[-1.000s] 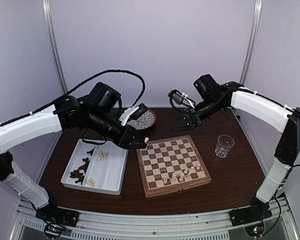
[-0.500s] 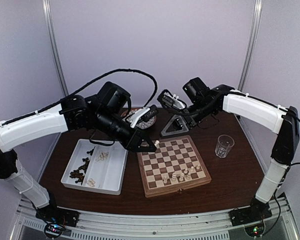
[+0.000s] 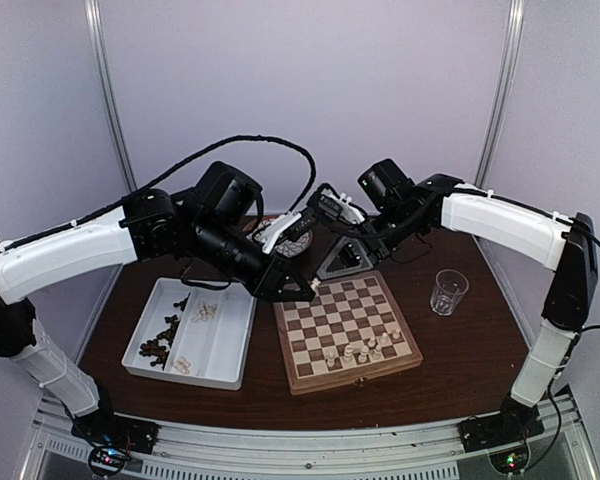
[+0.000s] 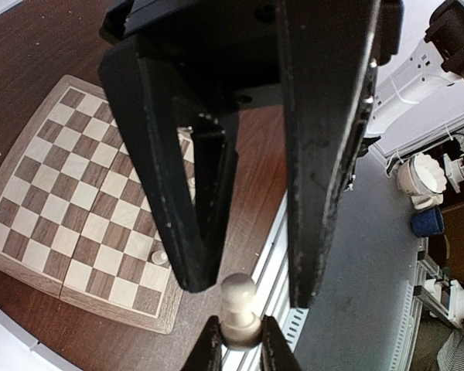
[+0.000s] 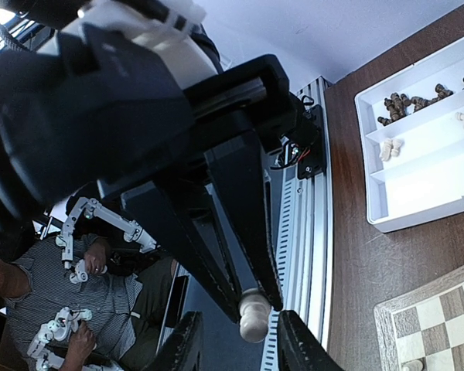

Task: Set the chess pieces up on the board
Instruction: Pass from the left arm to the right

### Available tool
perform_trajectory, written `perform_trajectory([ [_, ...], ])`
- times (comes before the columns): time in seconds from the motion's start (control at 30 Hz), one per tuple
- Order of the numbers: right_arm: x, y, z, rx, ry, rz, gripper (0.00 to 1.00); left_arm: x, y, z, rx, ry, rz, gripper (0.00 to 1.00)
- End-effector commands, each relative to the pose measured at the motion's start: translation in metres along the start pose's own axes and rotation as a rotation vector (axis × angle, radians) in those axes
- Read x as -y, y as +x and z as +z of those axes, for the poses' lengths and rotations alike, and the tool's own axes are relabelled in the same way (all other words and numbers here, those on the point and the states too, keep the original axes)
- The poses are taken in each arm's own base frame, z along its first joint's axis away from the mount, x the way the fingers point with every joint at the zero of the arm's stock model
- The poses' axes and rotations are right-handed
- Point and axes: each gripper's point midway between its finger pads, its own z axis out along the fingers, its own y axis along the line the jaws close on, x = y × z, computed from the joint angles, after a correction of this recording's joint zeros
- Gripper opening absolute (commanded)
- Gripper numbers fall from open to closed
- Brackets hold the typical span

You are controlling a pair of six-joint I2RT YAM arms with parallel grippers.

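Pawn (image 4: 238,309) pinched in left jaws; right jaws parted astride it, closer than before

White arms (image 3: 60,255), black tools (image 4: 240,340) (image 5: 237,336) — black cable (image 3: 250,148), seemingly zip-tied.

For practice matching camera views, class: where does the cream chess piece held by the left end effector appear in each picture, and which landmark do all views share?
Top external: cream piece near centre, at the left end effector tip, by the board's far left corner.
Left wrist: cream piece at bottom centre.
Right wrist: cream piece at bottom centre.
Shared landmark: the board; left side in left wrist, bottom right in right wrist.
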Motion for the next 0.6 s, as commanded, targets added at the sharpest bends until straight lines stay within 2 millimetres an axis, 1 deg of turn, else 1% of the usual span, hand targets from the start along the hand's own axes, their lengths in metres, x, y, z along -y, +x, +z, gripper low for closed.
perform_trajectory([
  [0.0,-0.0037,0.0032,0.0017,0.000,-0.028,-0.012,0.35,0.0085,-0.0243,-0.0064,0.083,0.008,0.059,0.02],
  [0.13,-0.0028,0.0047,0.0017,-0.001,-0.021,-0.012,0.34,0.0083,-0.0273,-0.0071,0.097,0.005,0.062,0.02],
  [0.23,-0.0029,0.0043,0.0015,0.000,-0.017,-0.018,0.31,0.0082,-0.0274,-0.0061,0.096,0.005,0.062,0.02],
  [0.37,-0.0028,0.0049,0.0015,-0.001,-0.014,-0.022,0.23,0.0066,-0.0260,-0.0042,0.091,0.002,0.057,0.02],
  [0.57,-0.0002,0.0057,0.0024,-0.002,-0.007,-0.020,0.14,0.0043,-0.0244,-0.0022,0.086,-0.002,0.051,0.02],
])
